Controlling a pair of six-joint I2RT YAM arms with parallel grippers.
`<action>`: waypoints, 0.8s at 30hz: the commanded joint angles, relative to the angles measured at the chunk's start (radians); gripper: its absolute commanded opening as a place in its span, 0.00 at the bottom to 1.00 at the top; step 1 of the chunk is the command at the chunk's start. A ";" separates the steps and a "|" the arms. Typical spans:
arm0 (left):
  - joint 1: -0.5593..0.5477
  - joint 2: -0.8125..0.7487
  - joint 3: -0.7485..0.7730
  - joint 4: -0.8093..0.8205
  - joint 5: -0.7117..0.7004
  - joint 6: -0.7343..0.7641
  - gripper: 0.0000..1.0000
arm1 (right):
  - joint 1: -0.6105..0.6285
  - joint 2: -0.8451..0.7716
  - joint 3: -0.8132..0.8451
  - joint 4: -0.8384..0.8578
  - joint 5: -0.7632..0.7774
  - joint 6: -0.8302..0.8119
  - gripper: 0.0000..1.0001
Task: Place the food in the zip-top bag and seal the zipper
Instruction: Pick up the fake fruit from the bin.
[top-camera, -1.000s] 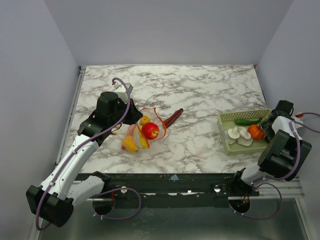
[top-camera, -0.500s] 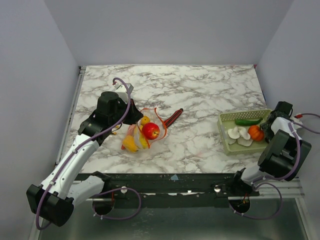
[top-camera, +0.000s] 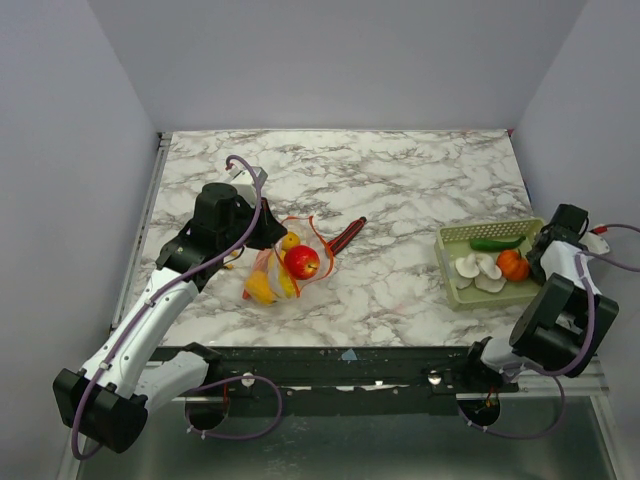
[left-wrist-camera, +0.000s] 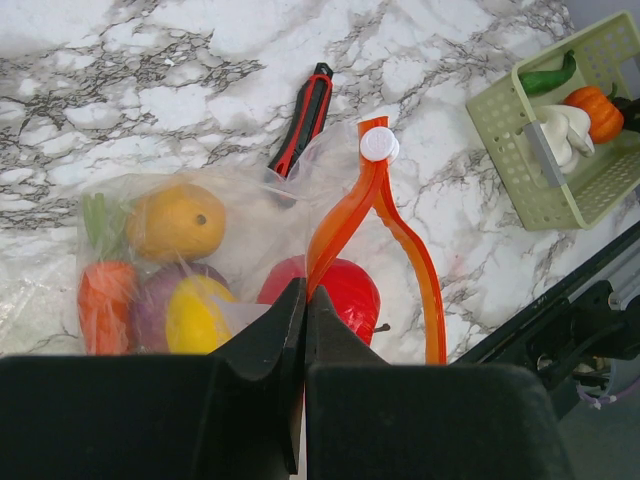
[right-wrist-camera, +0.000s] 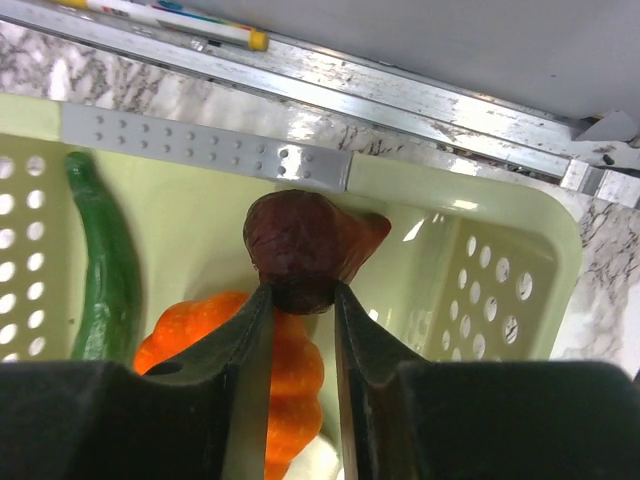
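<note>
In the left wrist view, the lower part of the red fruit (left-wrist-camera: 345, 290) and the near end of the zipper (left-wrist-camera: 340, 225) are concealed behind the left end effector (left-wrist-camera: 304, 298), and the basket (left-wrist-camera: 590, 185) is cut off by the right edge. In the right wrist view, the orange pumpkin (right-wrist-camera: 190, 342) and the underside of the dark brown food piece (right-wrist-camera: 300, 245) are partly covered by the right end effector (right-wrist-camera: 300, 292), and a white item (right-wrist-camera: 312, 462) is cut off by the bottom edge.

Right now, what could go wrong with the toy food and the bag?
1. The right jaws pinch the dark maroon toy vegetable by its lower end only, so it might slip and drop into the pale green plastic basket.
2. The left jaws hold the clear floppy zip-top bag at one spot on its orange-red zipper strip; the glossy red toy apple sits near the open mouth and could roll out.
</note>
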 joint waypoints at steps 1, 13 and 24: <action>0.000 -0.004 0.013 -0.006 0.013 -0.004 0.00 | 0.003 -0.042 -0.005 0.028 -0.050 -0.034 0.22; 0.001 0.023 0.018 -0.006 0.029 -0.008 0.00 | 0.136 -0.205 0.038 -0.042 -0.045 -0.043 0.00; 0.001 0.022 0.020 -0.010 0.000 0.001 0.00 | 0.339 -0.381 0.179 -0.151 -0.249 -0.105 0.00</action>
